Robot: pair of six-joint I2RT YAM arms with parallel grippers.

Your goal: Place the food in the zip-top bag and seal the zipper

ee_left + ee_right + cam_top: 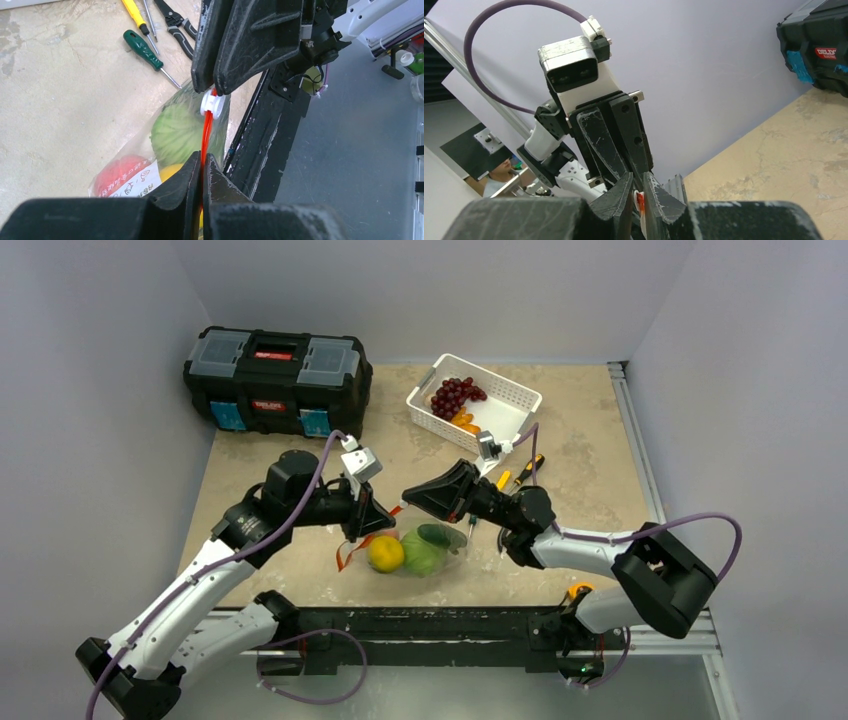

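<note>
The zip-top bag [452, 552] lies near the table's front edge. It holds a yellow-orange citrus [385, 553], a light-green cabbage [424, 554] and a dark cucumber [436, 534]. A pink-red fruit [119, 172] shows through the plastic in the left wrist view. My left gripper [384, 518] is shut on the orange-red zipper [205, 132], which runs taut up to the white slider [212, 105]. My right gripper [408, 498] faces the left one, with its tips closing on that slider [639, 202]. The bag's mouth hangs lifted between the two grippers.
A black toolbox [278, 380] stands at the back left. A white slotted basket [515, 392] with grapes [455, 395] sits at the back. A green screwdriver [145, 48], a yellow one [134, 12] and pliers [176, 26] lie just beyond the bag. The black base rail [420, 625] borders the near edge.
</note>
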